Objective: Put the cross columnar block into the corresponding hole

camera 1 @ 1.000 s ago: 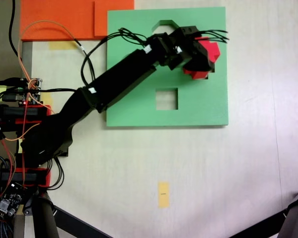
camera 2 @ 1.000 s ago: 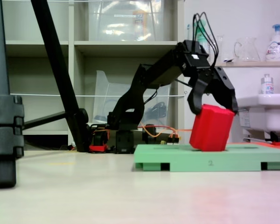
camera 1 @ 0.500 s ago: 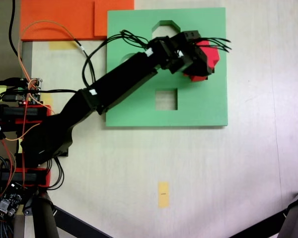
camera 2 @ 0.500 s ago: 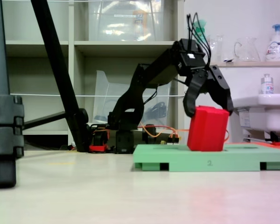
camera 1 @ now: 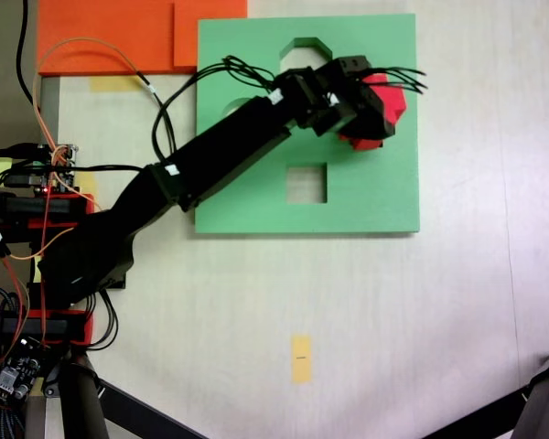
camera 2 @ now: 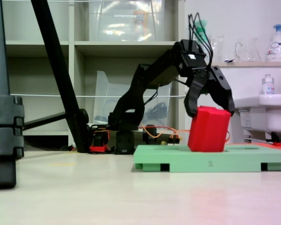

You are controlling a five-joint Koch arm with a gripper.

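Top-down and side views of the insertion step. The gripper (camera 2: 209, 108) holds the cross columnar block (camera 2: 207, 129) between its two curved jaws, which clasp the block's upper part from left and right in the side view. The red block stands nearly upright, leaning slightly to the right, with its base at the top face of the green foam board (camera 2: 178, 161). From above, the block (camera 1: 387, 102) lies near the board's (camera 1: 366, 192) right edge, toward the far side, partly covered by the gripper (camera 1: 366, 114). The corresponding hole is hidden beneath block and gripper, so whether the plus arms already engage cannot be told. The octagonal cutout (camera 1: 304, 46) at the far edge and the square cutout (camera 1: 306, 182) near the near edge stand open and are not the target.

To do the step well, the block probably needs to be brought fully vertical and its four arms turned parallel to the board's edges before any downward push. Pressure should be gentle and straight down; a tilted foam block may wedge on the cutout's rim or shove the light board sideways. The jaws should part only once the block has sunk in evenly.
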